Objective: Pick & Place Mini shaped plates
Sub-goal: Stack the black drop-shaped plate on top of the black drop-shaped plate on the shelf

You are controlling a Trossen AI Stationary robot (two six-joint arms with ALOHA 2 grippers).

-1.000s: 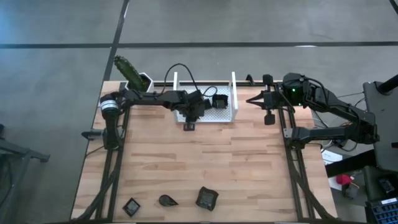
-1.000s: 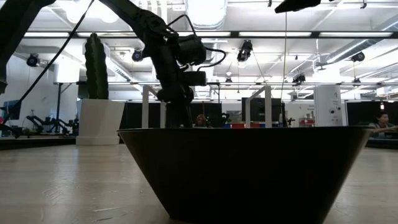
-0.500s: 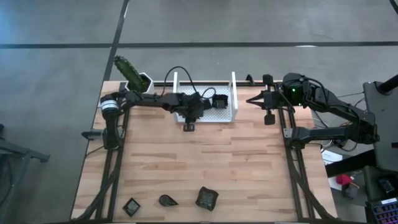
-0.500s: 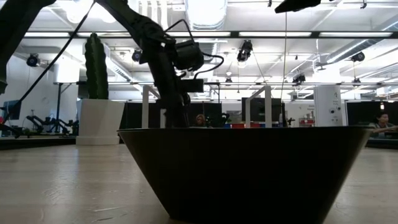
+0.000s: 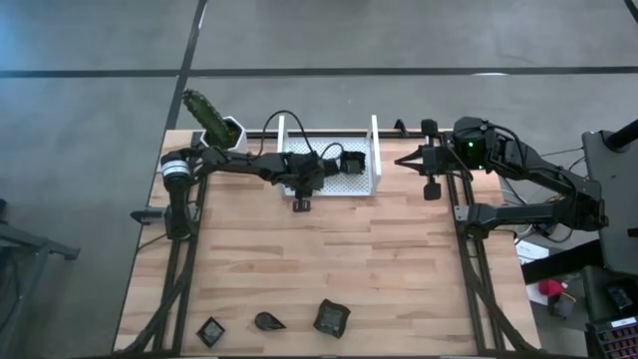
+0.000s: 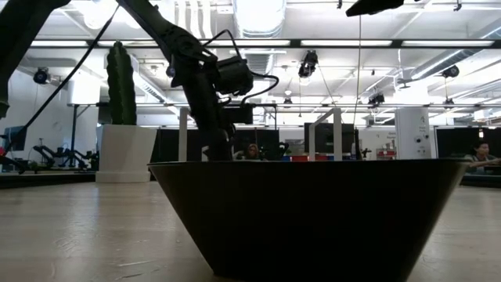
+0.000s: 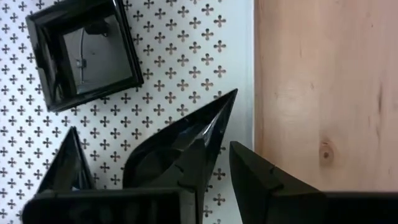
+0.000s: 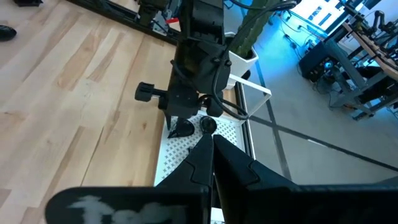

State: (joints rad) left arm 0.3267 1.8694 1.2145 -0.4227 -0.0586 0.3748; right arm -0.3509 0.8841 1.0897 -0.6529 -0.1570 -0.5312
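Observation:
My left gripper (image 7: pixel 152 140) hangs open over the white perforated tray (image 5: pixel 364 184), near its near edge. A dark teardrop mini plate (image 7: pixel 186 140) lies on the tray floor partly under the left finger, with only its edge in the gap between the fingers. A square mini plate (image 7: pixel 84 53) rests on the tray floor beyond it. Three more dark mini plates sit near the table's near edge: a small square one (image 5: pixel 211 330), a teardrop one (image 5: pixel 267 321) and a larger square one (image 5: pixel 331 317). My right gripper (image 8: pixel 210 140) waits shut at the table's far right corner.
A white pot with a green cactus (image 5: pixel 214 120) stands at the far left corner, beside the tray. The tray has upright sides (image 5: pixel 376 150). In the low view one dark plate (image 6: pixel 305 211) fills the foreground. Bare wooden table (image 5: pixel 329 249) spreads between the tray and the near plates.
My left arm has come down a little while staying over the tray. The plates at the near edge and my right arm have kept still.

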